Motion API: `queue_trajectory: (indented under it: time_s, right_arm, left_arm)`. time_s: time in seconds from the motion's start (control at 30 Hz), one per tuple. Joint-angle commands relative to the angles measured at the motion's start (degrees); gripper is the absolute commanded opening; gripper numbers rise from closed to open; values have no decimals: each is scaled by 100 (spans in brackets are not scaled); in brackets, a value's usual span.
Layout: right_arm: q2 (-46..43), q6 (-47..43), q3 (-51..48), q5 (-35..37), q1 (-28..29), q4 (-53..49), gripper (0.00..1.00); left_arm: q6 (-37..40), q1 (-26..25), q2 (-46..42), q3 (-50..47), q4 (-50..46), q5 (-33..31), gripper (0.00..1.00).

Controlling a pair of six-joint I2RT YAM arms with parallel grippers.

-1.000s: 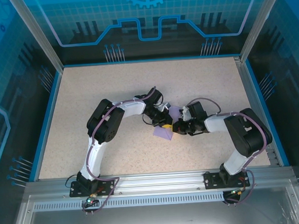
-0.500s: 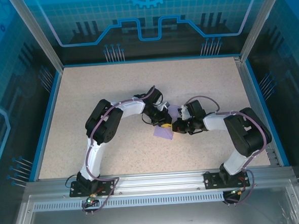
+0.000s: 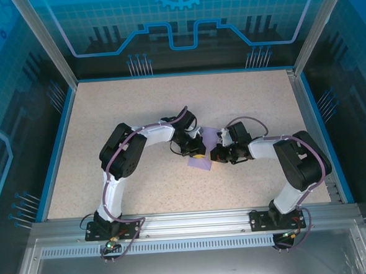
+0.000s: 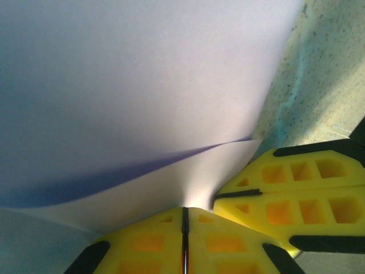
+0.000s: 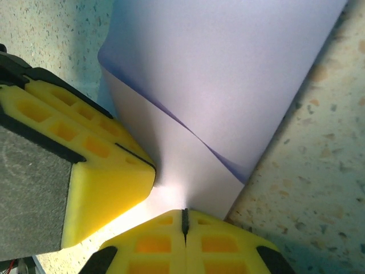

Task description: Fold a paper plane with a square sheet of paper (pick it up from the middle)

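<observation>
The square sheet of paper (image 3: 204, 158), plain lavender, lies partly folded over itself at the middle of the table. In the left wrist view the paper (image 4: 142, 85) curves in two layers above my left gripper (image 4: 184, 212), whose yellow jaws are shut on its lower edge. My right gripper (image 5: 184, 214) is likewise shut on an edge of the paper (image 5: 228, 74). The two grippers meet tip to tip over the sheet: left gripper (image 3: 198, 153), right gripper (image 3: 217, 155). The right fingers (image 4: 296, 194) show beside the left jaws, and the left fingers (image 5: 85, 165) beside the right. A paper plane is out of view.
The speckled beige table (image 3: 138, 109) is bounded by a blue rim (image 3: 59, 138) and clear enclosure walls. An aluminium rail (image 3: 188, 220) with both arm bases runs along the near edge. Open tabletop lies all round the sheet.
The left arm's elbow has swung a little to the left and its gripper has edged slightly left. Both grips stay shut.
</observation>
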Motion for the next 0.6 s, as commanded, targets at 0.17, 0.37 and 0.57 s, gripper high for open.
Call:
queue_trajectory:
  time_s: [0.17,0.37,0.57]
  right_arm:
    - [142,-185,-78,422,76,-442,0]
    - [-381,-120,-26,291,106,-322,4]
    - [-810,-12,6,120,248,-340,7]
  left_arm:
    - [405,69,230,24,-485,-654,10]
    - [426,68,438,7,-456,-604,10]
    - [501,68,606,41,-506,-591,10]
